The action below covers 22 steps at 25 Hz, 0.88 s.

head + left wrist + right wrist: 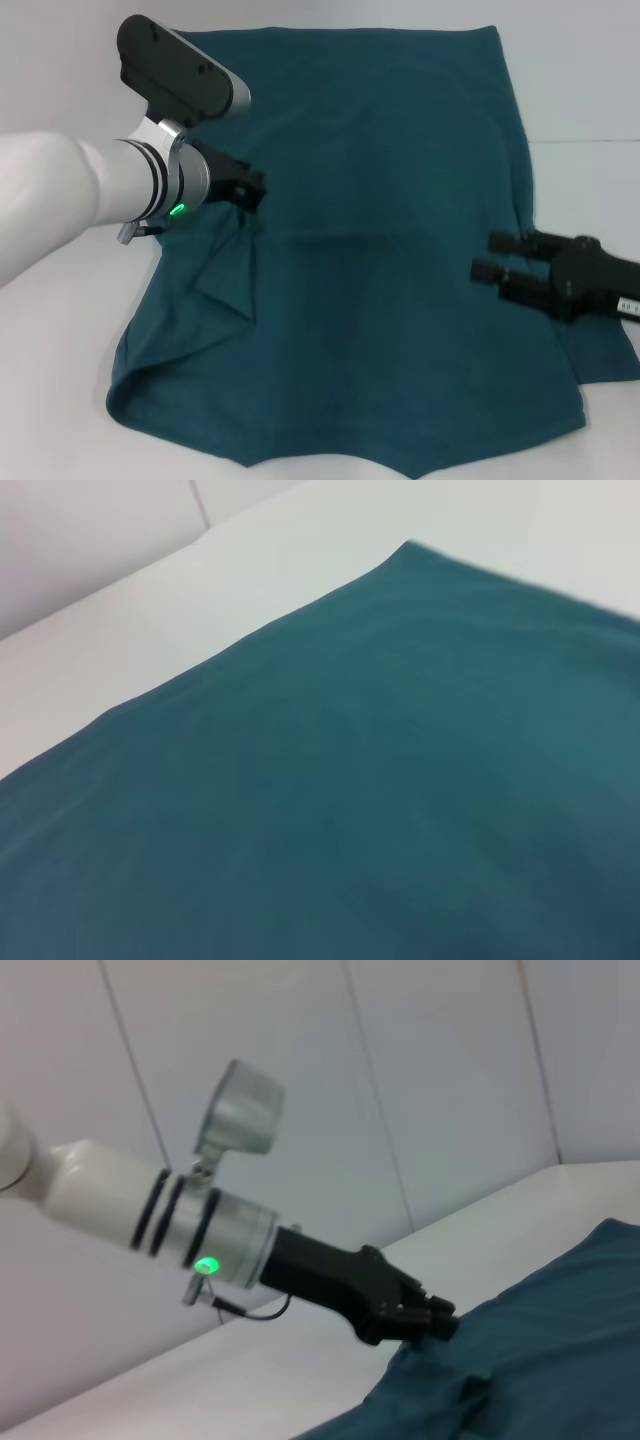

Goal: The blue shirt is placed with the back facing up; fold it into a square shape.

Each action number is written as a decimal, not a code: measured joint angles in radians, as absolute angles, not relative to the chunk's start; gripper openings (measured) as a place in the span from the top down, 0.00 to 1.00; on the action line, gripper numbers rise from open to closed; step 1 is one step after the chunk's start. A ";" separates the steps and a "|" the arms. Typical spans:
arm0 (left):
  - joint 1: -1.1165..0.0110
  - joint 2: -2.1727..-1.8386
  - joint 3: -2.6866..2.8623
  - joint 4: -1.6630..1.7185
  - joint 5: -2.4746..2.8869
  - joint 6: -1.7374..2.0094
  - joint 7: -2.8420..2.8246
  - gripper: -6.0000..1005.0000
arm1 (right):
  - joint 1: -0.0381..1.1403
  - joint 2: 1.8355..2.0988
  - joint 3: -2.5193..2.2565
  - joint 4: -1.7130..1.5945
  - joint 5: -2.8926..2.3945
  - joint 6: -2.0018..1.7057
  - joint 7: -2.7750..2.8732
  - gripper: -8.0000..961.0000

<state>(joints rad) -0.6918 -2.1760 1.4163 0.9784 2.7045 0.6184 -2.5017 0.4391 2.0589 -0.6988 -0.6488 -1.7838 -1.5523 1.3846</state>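
Observation:
The blue shirt [380, 250] lies spread on the white table [585, 80], plain side up. Its left edge is lifted and drawn inward, making a raised fold. My left gripper [254, 192] is at that lifted edge, shut on the cloth. The right wrist view shows the same pinch: the left gripper [438, 1324] grips the shirt [560, 1340] where it rises from the table. My right gripper [483, 256] hovers low over the shirt's right side, open, with nothing between its fingers. The left wrist view shows only the flat shirt [400, 780] and one of its corners.
White table [100, 630] surrounds the shirt on the far, left and right sides. A pale wall [350, 1080] stands behind the table. The shirt's near hem reaches the front edge of the head view.

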 joint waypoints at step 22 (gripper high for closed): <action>-0.406 -2.141 0.759 1.201 1.765 1.808 -1.608 0.66 | 0.420 2.092 -0.713 -1.018 -1.950 -1.494 1.865 0.40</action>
<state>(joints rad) -0.4063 -2.1411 0.7586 1.2014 1.7651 1.8077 -1.6079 0.4204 2.0921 -0.7126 -1.0176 -1.9500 -1.4944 1.8654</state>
